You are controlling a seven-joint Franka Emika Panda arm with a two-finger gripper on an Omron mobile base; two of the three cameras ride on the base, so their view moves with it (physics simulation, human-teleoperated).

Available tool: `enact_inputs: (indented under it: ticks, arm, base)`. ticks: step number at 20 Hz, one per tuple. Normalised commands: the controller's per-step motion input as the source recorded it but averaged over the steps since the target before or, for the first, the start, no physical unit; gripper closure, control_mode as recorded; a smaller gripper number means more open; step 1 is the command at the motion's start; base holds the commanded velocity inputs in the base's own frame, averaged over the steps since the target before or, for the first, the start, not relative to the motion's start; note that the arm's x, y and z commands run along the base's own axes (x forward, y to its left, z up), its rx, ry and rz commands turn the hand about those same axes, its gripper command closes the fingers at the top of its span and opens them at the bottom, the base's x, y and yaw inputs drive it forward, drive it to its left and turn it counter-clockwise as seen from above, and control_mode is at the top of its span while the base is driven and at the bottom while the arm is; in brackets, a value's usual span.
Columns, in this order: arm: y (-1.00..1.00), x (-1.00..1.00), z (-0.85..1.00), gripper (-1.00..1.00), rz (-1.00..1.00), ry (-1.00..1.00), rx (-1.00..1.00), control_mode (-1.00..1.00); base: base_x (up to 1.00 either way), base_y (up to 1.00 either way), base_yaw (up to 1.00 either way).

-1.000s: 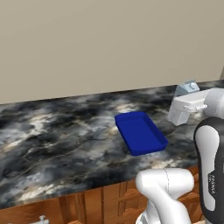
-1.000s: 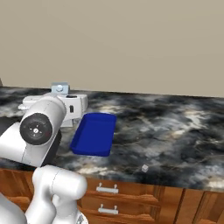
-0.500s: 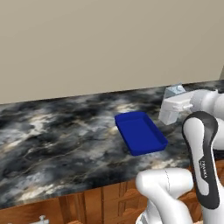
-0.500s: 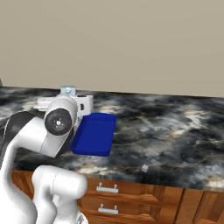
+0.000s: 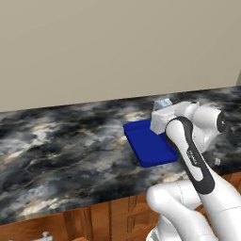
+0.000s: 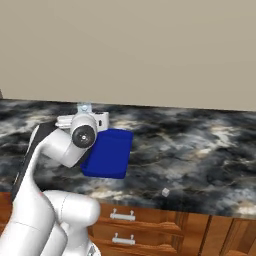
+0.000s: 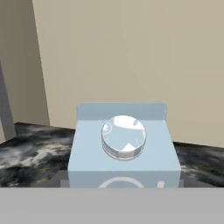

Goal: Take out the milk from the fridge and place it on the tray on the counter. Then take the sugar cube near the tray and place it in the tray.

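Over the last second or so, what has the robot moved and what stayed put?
The arm swung the milk, still held at its pincer, along the counter toward the back edge of the tray. The tray and the sugar cube have not moved.

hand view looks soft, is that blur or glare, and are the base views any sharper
Hand view: the milk sits very close, its edges soft, with bright highlights on its round cap. Left base view: tray and counter veins crisp. Right base view: equally sharp, with the tiny sugar cube distinct.

Both base views overlook the tray [image 5: 149, 143]; hand view close.
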Motion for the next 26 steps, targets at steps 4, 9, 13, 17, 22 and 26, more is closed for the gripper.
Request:
enact_inputs:
  ticks: [4, 9, 13, 17, 22, 26]
  arm:
    - [0.03, 0.78, -0.49, 1.00, 0.08, 0.07, -0.03, -1.00]
    - [0.00, 0.73, -0.54, 1.00, 0.16, 0.06, -0.01, -1.00]
    - [0.00, 0.51, -0.41, 1.00, 0.15, 0.01, 0.00, -1.00]
    - [0.00, 0.42, -0.28, 1.00, 0.11, 0.05, 0.00, -1.00]
    - [-0.05, 0.49, -0.14, 1.00, 0.13, 0.03, 0.00, -1.00]
    - [-0.08, 0.36, -0.09, 1.00, 0.09, 0.05, 0.00, -1.00]
  base:
    - [0.00, 0.00, 0.00]
    - [0.00, 0.00, 0.00]
    - [0.00, 0.00, 0.00]
    - [0.00, 0.00, 0.00]
    - [0.00, 0.00, 0.00]
    - [0.00, 0.00, 0.00]
